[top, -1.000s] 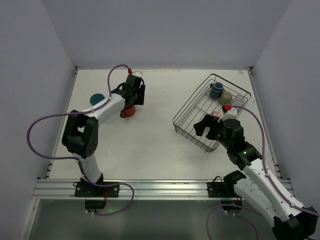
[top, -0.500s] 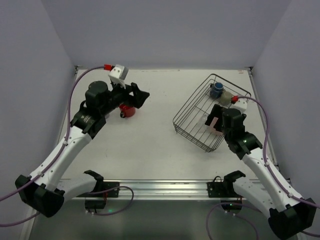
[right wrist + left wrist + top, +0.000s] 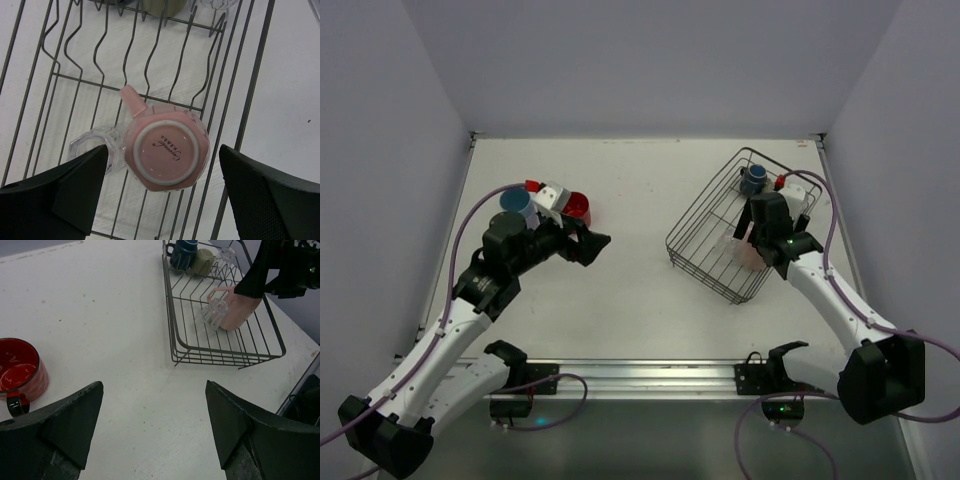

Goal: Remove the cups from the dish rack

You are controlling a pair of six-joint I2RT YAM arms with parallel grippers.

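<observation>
From overhead I see the dish rack (image 3: 720, 232) standing askew on the right half of the counter (image 3: 640, 190). My right arm reaches over its right side. That view hides most of what lies under the arm.

The right wrist camera fills in the rest. The right hand (image 3: 164, 149) hangs above a pale pink mug (image 3: 165, 131), its two fingers (image 3: 65, 192) spread wide on either side and touching nothing. The mug's round base, with a line of script printed on it, faces the camera, and its handle points up-left. A clear glass (image 3: 97, 150) lies on the rack wires, pressed against the mug's left side.

The left wrist camera views the rack from the side. A dark blue cup (image 3: 184, 251) and an olive-grey cup (image 3: 204, 261) sit side by side at the far end. A second clear glass (image 3: 227, 252) stands just beyond them. That same view shows a red cup (image 3: 21, 371) on the bare counter, glossy, with a dark handle. It stands well apart from the rack.

The left hand (image 3: 153, 386) is spread wide and empty above the counter. Only the overhead view shows the light blue cup (image 3: 515, 201), on the counter at far left and partly behind my left arm.
</observation>
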